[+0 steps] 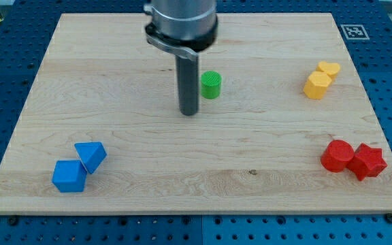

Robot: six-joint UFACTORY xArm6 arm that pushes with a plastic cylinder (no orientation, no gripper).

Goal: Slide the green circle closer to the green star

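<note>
The green circle (211, 84) is a short green cylinder standing on the wooden board (196, 170), a little above the view's middle. My tip (189, 113) rests on the board just to the view's left of it and slightly below, a small gap apart. No green star shows in this view; it may be hidden behind the arm's grey body (181, 24) at the view's top.
A yellow hexagon (316, 86) and a yellow heart (329, 69) touch at the upper right. A red circle (337, 156) and a red star-like block (367, 161) sit at the lower right. A blue cube (69, 176) and a blue triangle (90, 155) sit at the lower left.
</note>
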